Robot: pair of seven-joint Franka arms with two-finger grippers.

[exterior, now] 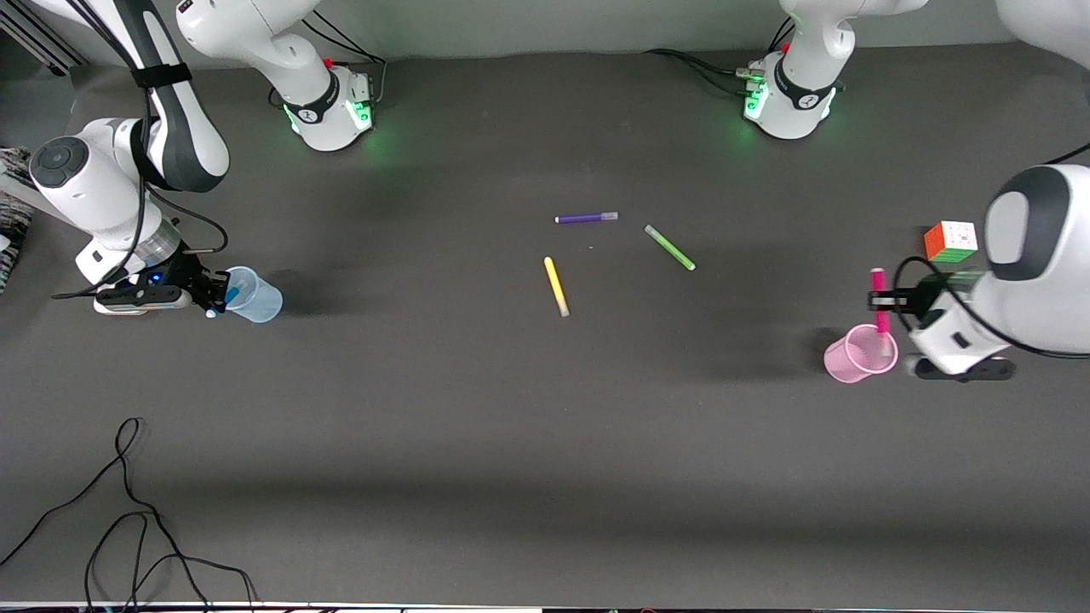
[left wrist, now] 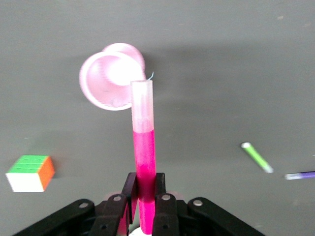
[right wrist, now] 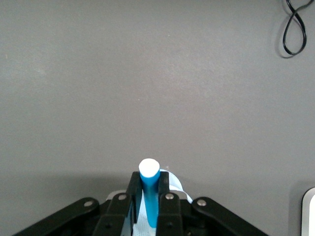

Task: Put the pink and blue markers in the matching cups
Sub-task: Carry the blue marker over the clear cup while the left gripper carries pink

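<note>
My left gripper is shut on the hot pink marker and holds it nearly level over the pale pink cup at the left arm's end of the table. In the left wrist view the fingers clamp the pink marker, and its pale end reaches the pink cup's rim. My right gripper is shut on the blue marker at the mouth of the pale blue cup. In the right wrist view the blue marker stands between the fingers, with the blue cup beneath.
A purple marker, a green marker and a yellow marker lie mid-table. A colour cube sits near the left gripper, farther from the front camera than the pink cup. A black cable lies near the front edge.
</note>
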